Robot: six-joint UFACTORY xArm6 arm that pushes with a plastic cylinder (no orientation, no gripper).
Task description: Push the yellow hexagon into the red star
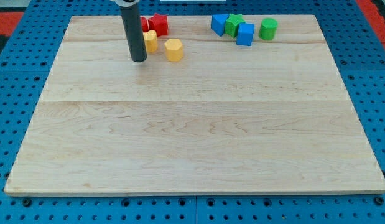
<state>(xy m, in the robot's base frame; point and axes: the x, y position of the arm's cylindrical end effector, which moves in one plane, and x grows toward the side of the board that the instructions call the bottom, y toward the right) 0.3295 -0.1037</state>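
Your tip [139, 60] carries no fingers, gripping nothing, sitting upper left beside another yellow block [151, 40]. The yellow hexagon [173, 50] is lying below-right of the red star [158, 24]; you're risking nudging the wrong yellow piece.

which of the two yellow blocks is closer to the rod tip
The yellow block beside my tip, partly hidden behind the rod; the yellow hexagon sits farther toward the view's right.
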